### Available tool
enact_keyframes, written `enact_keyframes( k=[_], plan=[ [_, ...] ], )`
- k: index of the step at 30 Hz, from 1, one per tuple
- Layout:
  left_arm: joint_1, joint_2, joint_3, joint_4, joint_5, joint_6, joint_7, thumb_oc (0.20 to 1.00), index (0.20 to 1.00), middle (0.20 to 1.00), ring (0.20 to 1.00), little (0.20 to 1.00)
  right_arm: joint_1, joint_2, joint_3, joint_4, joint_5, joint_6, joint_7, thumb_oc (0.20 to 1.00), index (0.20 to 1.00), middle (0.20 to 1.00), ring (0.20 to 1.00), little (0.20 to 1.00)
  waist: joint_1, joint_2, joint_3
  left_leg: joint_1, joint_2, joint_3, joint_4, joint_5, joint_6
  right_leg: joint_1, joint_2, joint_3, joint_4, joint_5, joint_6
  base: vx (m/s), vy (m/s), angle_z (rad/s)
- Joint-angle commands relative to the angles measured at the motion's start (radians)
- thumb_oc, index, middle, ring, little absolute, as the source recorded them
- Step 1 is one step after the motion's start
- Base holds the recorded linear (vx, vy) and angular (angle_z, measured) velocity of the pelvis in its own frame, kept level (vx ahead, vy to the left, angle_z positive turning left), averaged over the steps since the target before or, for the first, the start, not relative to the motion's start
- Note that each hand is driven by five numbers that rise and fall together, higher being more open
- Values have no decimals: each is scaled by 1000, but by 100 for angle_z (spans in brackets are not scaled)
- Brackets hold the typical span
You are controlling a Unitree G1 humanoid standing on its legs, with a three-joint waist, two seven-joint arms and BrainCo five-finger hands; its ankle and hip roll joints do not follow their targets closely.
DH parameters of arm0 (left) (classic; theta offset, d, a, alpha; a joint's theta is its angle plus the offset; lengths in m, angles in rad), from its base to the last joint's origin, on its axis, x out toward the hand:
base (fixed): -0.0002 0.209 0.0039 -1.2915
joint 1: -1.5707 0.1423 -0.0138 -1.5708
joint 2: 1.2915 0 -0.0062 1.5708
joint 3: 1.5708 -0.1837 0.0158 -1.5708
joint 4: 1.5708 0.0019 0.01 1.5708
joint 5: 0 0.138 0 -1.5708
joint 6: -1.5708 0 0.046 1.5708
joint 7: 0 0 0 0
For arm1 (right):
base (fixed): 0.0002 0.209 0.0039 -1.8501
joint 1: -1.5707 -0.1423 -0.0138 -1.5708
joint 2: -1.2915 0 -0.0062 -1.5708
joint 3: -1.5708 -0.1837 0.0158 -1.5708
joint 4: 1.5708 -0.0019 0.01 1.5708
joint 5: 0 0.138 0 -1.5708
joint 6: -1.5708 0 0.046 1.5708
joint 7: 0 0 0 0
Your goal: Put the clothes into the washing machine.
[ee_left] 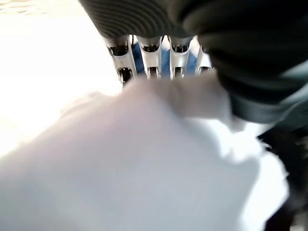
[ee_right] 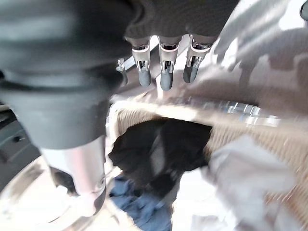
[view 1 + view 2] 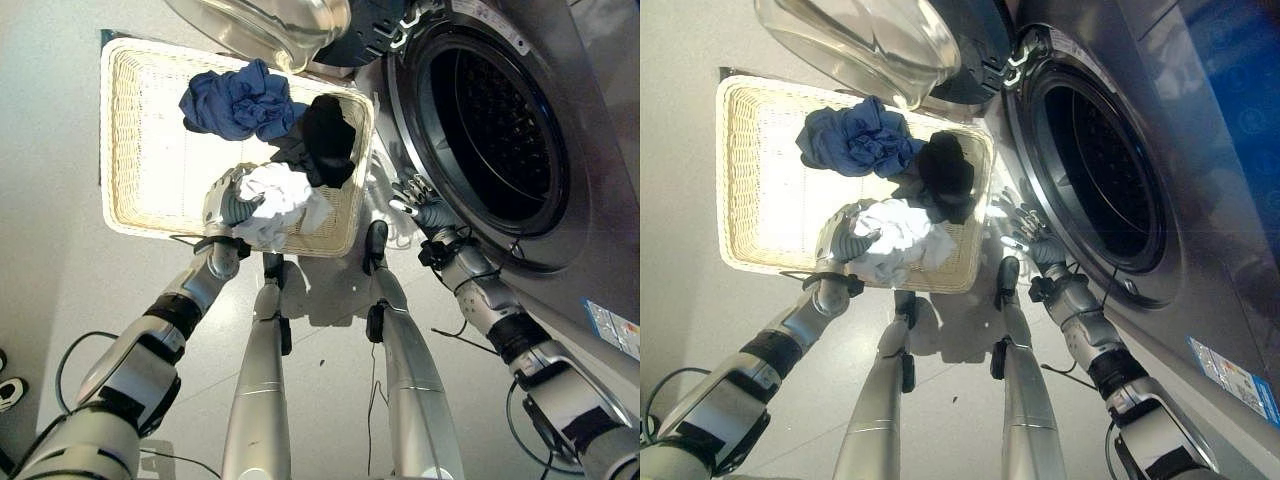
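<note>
My left hand (image 3: pixel 228 208) grips the white shirt (image 3: pixel 278 203); the washer drum (image 3: pixel 500 135) lies at two o'clock.

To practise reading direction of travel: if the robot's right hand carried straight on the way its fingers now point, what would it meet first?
The right hand is open, fingers aimed at the laundry basket. It would probably meet the basket's near rim first, with the black garment just beyond; depth is uncertain.
</note>
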Motion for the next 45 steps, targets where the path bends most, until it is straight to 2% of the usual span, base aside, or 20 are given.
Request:
enact_keyframes(
  k=[1,5,10,16,21,22,24,25,27,29,31,38,41,45],
  plan=[
    [-21,10,42,-108,108,-87,87,200,200,200,200,200,43,-16,-22,-129,35,-23,22,1000,1000,1000,1000,1000,12,28,18,-13,-107,-54,-38,48,62,22,50,-57,96,-66,105,0,0,0],
    [-13,17,44,-234,175,-144,86,200,200,200,200,200,62,10,-19,-219,42,-17,56,1000,1000,1000,1000,1000,20,28,18,-13,-112,-60,-30,42,67,22,45,-64,108,-71,108,10,-19,0],
    [-22,17,40,-307,183,-174,43,200,200,200,200,200,53,30,-4,-279,35,1,71,1000,1000,1000,1000,1000,25,26,18,-18,-119,-67,-17,39,69,19,40,-70,116,-70,110,16,-30,4],
    [-44,9,18,-372,163,-201,-28,200,200,200,200,200,9,50,25,-321,23,41,45,1000,1000,1000,1000,1000,34,30,18,-19,-128,-74,-6,38,69,20,37,-73,119,-67,112,18,-22,4],
    [-61,-1,-8,-372,148,-149,-85,200,200,200,200,200,-14,62,32,-310,16,43,21,1000,1000,1000,1000,1000,37,40,18,-20,-134,-76,2,38,69,18,35,-73,124,-67,112,11,1,1],
    [-67,2,-19,-360,130,-103,-134,200,200,200,200,200,-18,62,30,-307,20,38,5,1000,1000,1000,1000,1000,38,43,18,-19,-137,-76,2,40,69,19,35,-73,125,-67,113,17,-2,3],
    [-67,12,-34,-344,136,-48,-143,200,200,200,200,200,-18,57,21,-300,14,32,-10,1000,1000,1000,1000,1000,36,47,18,-21,-140,-76,5,41,70,17,35,-73,126,-64,114,9,0,2],
    [-62,23,-38,-332,131,15,-167,285,285,285,285,285,-15,48,15,-296,10,22,-23,1000,1000,1000,1000,1000,36,49,18,-21,-140,-74,3,42,71,17,36,-73,123,-62,115,0,0,0],
    [-48,37,-45,-311,122,85,-145,1000,1000,1000,1000,1000,-4,34,6,-290,2,7,-36,1000,1000,1000,1000,1000,33,51,18,-19,-140,-71,1,44,72,19,37,-73,118,-58,115,0,0,0],
    [-15,57,-33,-276,110,151,-114,1000,1000,1000,1000,1000,22,6,-12,-287,9,-21,-36,1000,1000,1000,1000,1000,31,57,18,-17,-137,-67,-2,45,73,17,36,-71,116,-58,117,0,0,0],
    [-4,62,-30,-263,109,161,-103,1000,1000,1000,1000,1000,31,1,-18,-285,10,-29,-33,1000,1000,1000,1000,1000,31,59,18,-18,-137,-66,-1,45,73,16,35,-70,117,-59,118,0,0,0],
    [84,66,-8,-181,110,257,-56,1000,1000,1000,1000,1000,83,-18,-33,-294,28,-83,-9,1000,1000,1000,1000,1000,26,59,18,-25,-125,-56,-8,49,69,6,41,-69,115,-58,116,0,0,0],
    [81,49,-6,-124,123,280,-60,1000,1000,1000,1000,1000,77,-17,-27,-291,37,-82,2,1000,1000,1000,1000,1000,22,54,18,-28,-121,-52,-7,53,69,1,46,-65,121,-59,115,0,0,0],
    [65,34,-13,-69,122,282,-89,1000,1000,1000,1000,1000,61,-10,-12,-278,36,-83,0,1000,1000,1000,1000,1000,18,50,18,-28,-115,-46,-11,58,64,1,50,-64,120,-58,114,0,0,0]
  ],
)
